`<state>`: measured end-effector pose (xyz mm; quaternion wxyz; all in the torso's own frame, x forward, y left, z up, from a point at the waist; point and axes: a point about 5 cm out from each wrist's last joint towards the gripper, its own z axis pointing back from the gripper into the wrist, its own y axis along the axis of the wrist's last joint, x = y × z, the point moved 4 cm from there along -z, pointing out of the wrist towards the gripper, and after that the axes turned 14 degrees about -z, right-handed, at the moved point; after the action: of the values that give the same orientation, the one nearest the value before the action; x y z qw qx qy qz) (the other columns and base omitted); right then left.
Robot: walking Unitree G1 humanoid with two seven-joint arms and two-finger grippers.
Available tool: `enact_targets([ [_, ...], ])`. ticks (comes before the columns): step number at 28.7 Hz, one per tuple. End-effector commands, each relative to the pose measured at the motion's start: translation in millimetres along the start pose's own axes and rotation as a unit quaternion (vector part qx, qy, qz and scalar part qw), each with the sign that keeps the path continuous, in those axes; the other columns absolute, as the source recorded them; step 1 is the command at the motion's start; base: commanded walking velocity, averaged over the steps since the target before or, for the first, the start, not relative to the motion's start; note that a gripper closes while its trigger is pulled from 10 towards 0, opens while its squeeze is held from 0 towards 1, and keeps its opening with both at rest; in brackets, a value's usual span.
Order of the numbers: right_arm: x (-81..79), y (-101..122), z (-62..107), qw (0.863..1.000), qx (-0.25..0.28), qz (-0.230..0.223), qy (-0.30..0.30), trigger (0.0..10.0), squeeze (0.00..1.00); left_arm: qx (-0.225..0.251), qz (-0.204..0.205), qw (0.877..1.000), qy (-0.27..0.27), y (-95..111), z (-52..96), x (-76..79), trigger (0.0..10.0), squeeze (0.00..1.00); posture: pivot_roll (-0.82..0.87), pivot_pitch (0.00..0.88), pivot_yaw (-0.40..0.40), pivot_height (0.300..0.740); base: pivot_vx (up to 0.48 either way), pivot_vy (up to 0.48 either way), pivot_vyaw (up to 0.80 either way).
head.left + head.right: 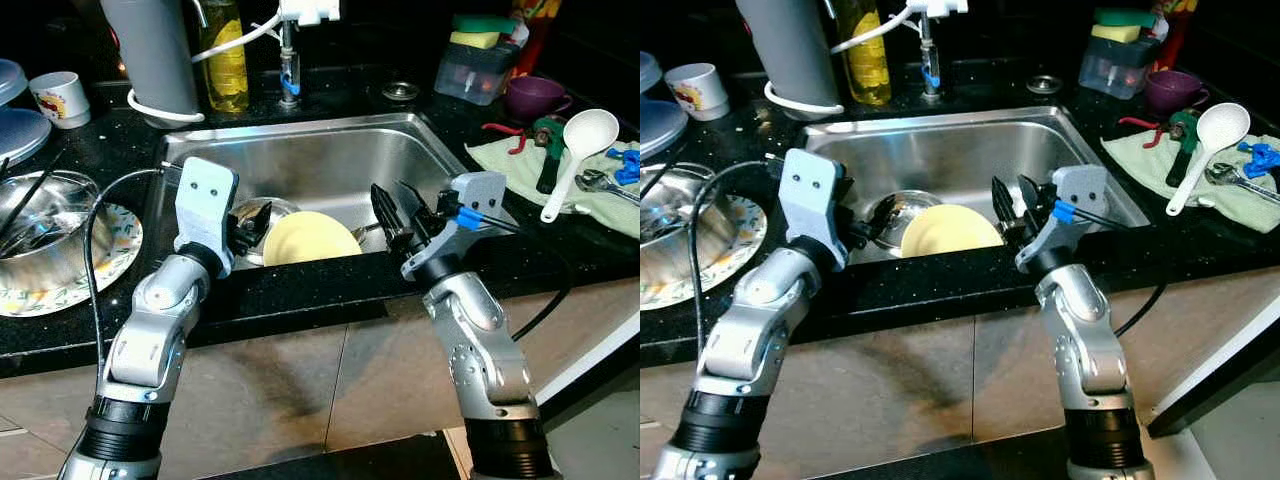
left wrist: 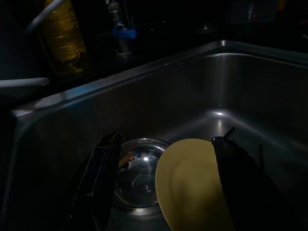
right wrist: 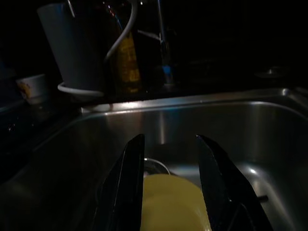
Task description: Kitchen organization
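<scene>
A pale yellow plate (image 1: pixel 308 239) lies in the steel sink (image 1: pixel 330 150), leaning against a small steel bowl (image 1: pixel 258 216) on its left. My left gripper (image 1: pixel 250 226) hangs open at the sink's front left, just above the bowl and the plate's left edge. In the left wrist view both black fingers (image 2: pixel 98 178) straddle the bowl (image 2: pixel 137 173) and plate (image 2: pixel 192 185). My right gripper (image 1: pixel 393 212) is open over the sink's front right, beside the plate's right edge, with the plate (image 3: pixel 173 202) seen between its fingers.
On the left counter a steel pot (image 1: pixel 40 225) stands on a patterned plate (image 1: pixel 105 265), with a mug (image 1: pixel 60 98) behind. A grey jug (image 1: pixel 152 55), oil bottle (image 1: pixel 225 55) and tap (image 1: pixel 290 70) line the back. At right a white ladle (image 1: pixel 578 150) and tools lie on a cloth (image 1: pixel 520 165).
</scene>
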<state>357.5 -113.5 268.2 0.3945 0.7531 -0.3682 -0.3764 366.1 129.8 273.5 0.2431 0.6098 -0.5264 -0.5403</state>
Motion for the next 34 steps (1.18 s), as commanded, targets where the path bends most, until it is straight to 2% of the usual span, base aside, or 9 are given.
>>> enact_targets([
  [1,-5.2,-2.4,2.9,1.000,-0.010,0.005,0.004,10.0,0.00,-0.006,0.012,1.000,0.003,-3.9,3.3,1.5,10.0,0.00,-0.10,0.180,0.013,0.740,-0.289,0.000,0.00],
  [20,-6.6,-4.8,6.7,1.000,-0.025,0.000,-0.002,10.0,0.00,-0.006,0.012,1.000,-0.001,-4.3,5.0,4.1,10.0,0.00,-0.11,0.175,0.010,0.740,-0.305,0.000,0.00],
  [34,-10.1,-7.4,6.0,0.999,-0.036,-0.007,0.004,10.0,0.00,-0.029,0.006,1.000,0.000,-13.0,9.2,1.1,10.0,0.00,-0.11,0.184,0.000,0.740,0.000,0.000,0.00],
])
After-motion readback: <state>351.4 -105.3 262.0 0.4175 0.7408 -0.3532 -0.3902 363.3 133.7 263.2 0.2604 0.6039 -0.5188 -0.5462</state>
